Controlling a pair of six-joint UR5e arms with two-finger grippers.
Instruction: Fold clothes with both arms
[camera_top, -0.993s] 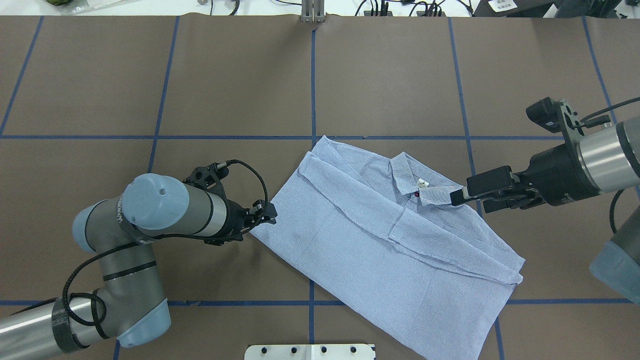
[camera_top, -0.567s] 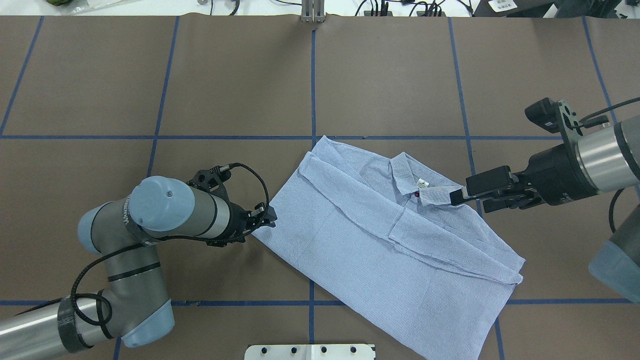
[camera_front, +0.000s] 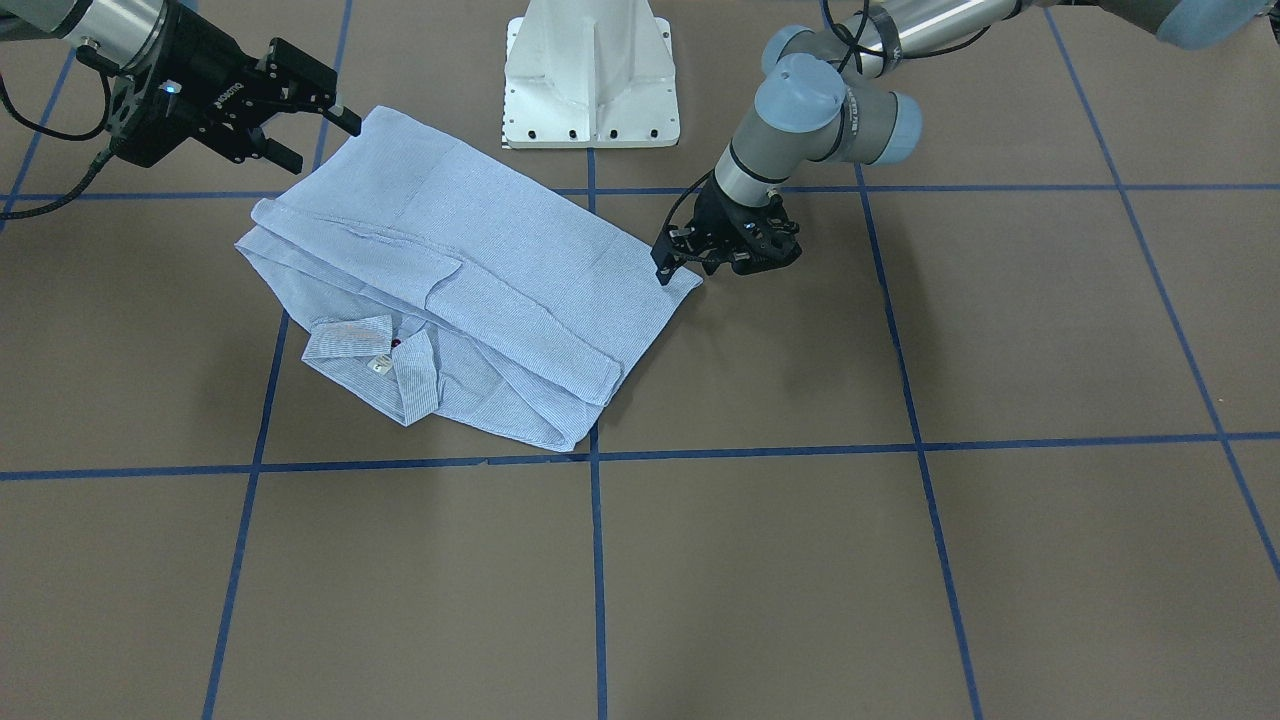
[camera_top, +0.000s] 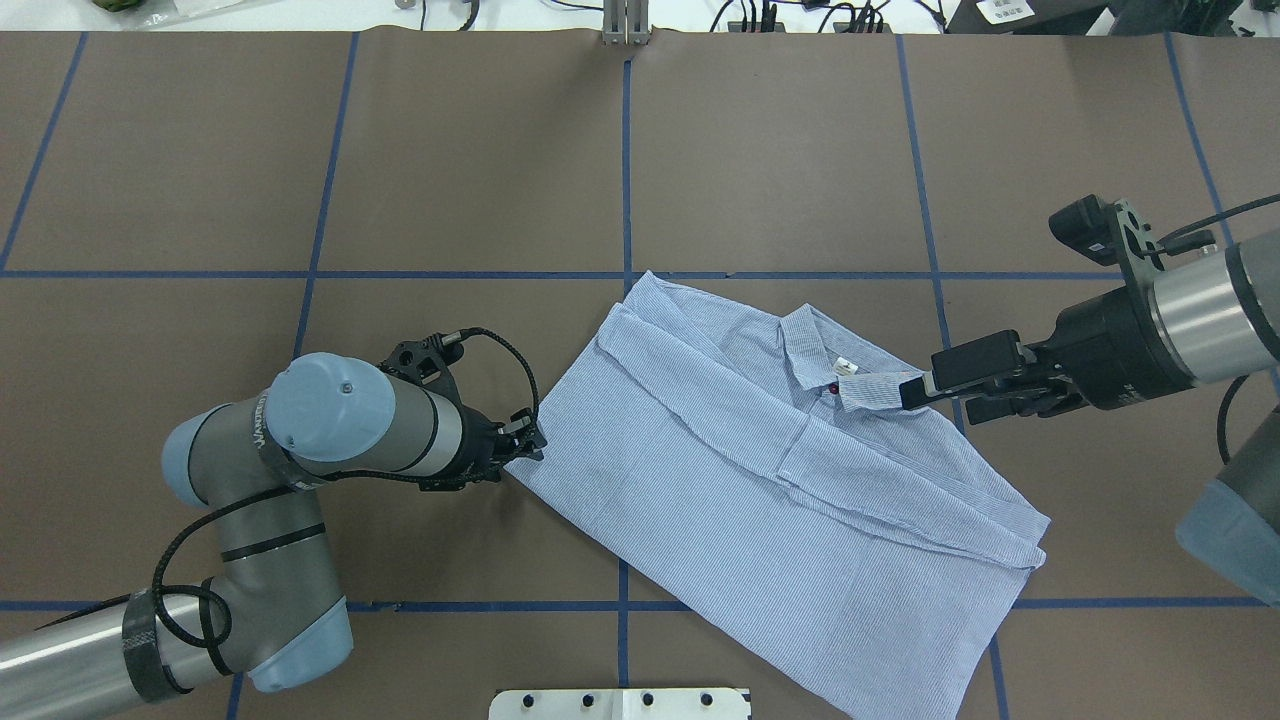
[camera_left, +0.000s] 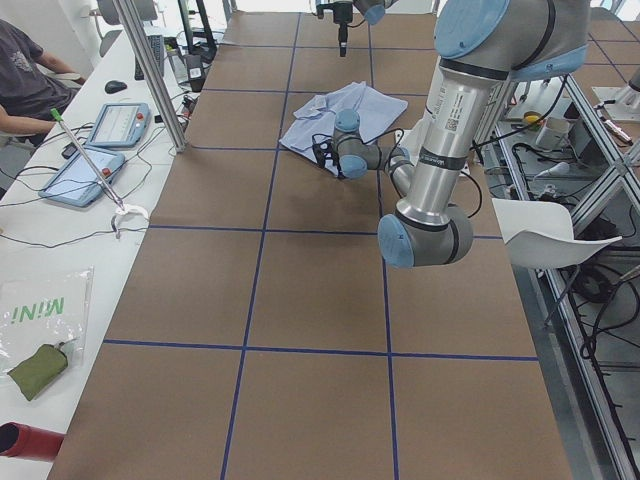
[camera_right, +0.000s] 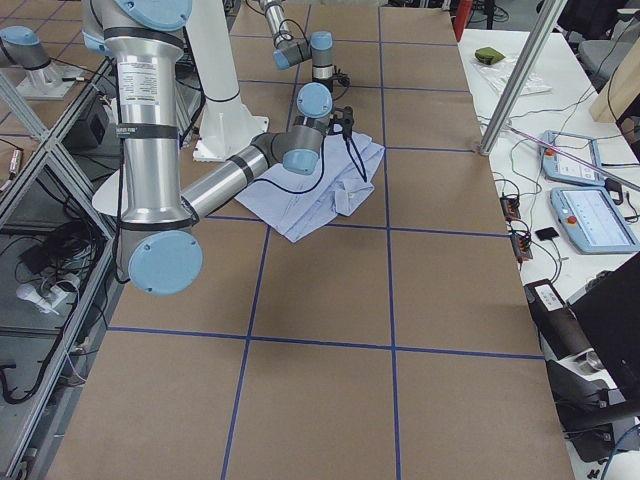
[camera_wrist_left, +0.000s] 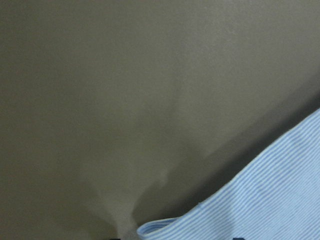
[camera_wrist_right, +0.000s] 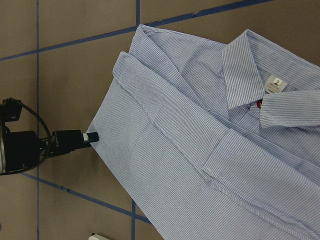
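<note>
The clothes are one light blue striped shirt (camera_top: 780, 480) lying flat and diagonal on the brown table, partly folded, with the collar (camera_top: 835, 365) toward the far right. It also shows in the front view as the shirt (camera_front: 470, 270). My left gripper (camera_top: 522, 447) points down at the shirt's left corner, and in the front view the left gripper (camera_front: 690, 268) stands open at that corner. The left wrist view shows the shirt's hem (camera_wrist_left: 260, 200) slightly raised. My right gripper (camera_top: 940, 402) hovers open beside the collar's end, holding nothing; it is also the right gripper (camera_front: 322, 145).
The white base pedestal (camera_front: 590, 80) stands at the table's near edge behind the shirt. Blue tape lines (camera_top: 625, 180) grid the brown table. A side desk holds tablets (camera_left: 118, 125), with a seated person (camera_left: 30, 80) beside it.
My left gripper dropped closer to the shirt's left corner. The right gripper has barely moved.
</note>
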